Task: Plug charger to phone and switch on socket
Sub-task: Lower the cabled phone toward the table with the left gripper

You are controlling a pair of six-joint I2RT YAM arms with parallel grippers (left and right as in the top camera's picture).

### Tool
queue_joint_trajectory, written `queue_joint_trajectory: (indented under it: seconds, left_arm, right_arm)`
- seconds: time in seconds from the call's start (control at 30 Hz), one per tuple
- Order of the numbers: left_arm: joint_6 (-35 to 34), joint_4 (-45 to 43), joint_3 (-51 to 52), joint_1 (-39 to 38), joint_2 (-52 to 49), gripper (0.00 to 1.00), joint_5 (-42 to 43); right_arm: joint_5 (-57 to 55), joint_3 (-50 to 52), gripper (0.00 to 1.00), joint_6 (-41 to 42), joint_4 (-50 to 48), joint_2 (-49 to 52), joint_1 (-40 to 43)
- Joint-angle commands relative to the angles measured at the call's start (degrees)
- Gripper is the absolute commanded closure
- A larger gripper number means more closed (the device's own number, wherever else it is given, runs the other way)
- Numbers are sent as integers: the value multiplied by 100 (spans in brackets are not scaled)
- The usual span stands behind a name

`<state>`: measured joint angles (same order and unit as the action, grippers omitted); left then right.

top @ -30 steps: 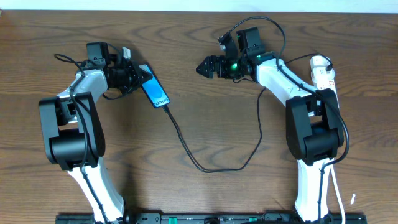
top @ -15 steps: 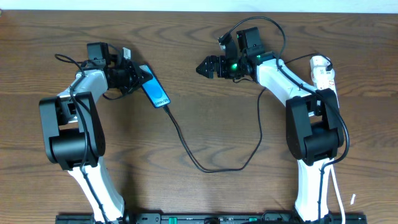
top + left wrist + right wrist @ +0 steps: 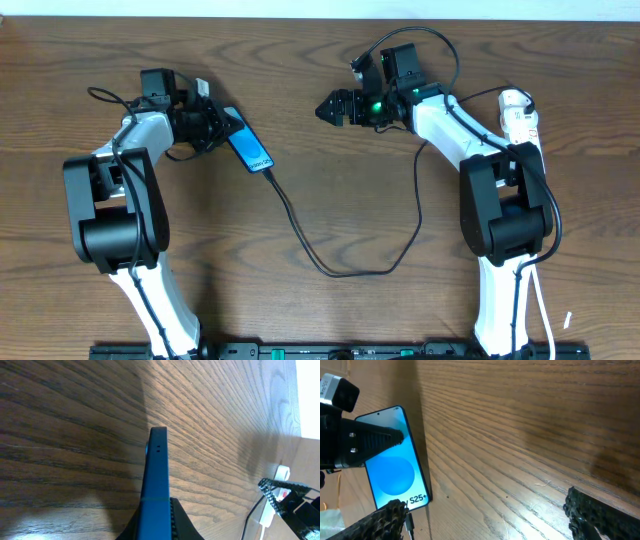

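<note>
The phone (image 3: pixel 248 147) with its bright blue screen lies tilted at the upper left of the table, and my left gripper (image 3: pixel 218 122) is shut on its upper end. The left wrist view shows its blue edge (image 3: pixel 156 480) between my fingers. The black charger cable (image 3: pixel 330 268) has its plug tip at the phone's lower end (image 3: pixel 266 172) and loops across the middle to the right. My right gripper (image 3: pixel 325 108) is open and empty, right of the phone; its wrist view shows the phone screen (image 3: pixel 395 472). The white socket (image 3: pixel 520 118) lies at the far right.
Both arm bases stand at the near edge of the wooden table (image 3: pixel 330 210). Black robot cables arc over the right arm (image 3: pixel 440 45). The socket also shows faintly in the left wrist view (image 3: pixel 272 505).
</note>
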<state>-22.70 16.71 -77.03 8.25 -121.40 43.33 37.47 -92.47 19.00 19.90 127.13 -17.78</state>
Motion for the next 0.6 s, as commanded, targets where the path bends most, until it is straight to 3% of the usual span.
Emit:
queue_joint_trajectory:
  seconds: [0.0,0.57]
  left_arm:
    - [184,42,22,2,-107,93,-656]
    - [-28,39,22,9,-107,93,-658]
  right_arm:
    - [-9,-42,1,-87,13,42,48]
    - [-7,-42,1,-87,70,42,48]
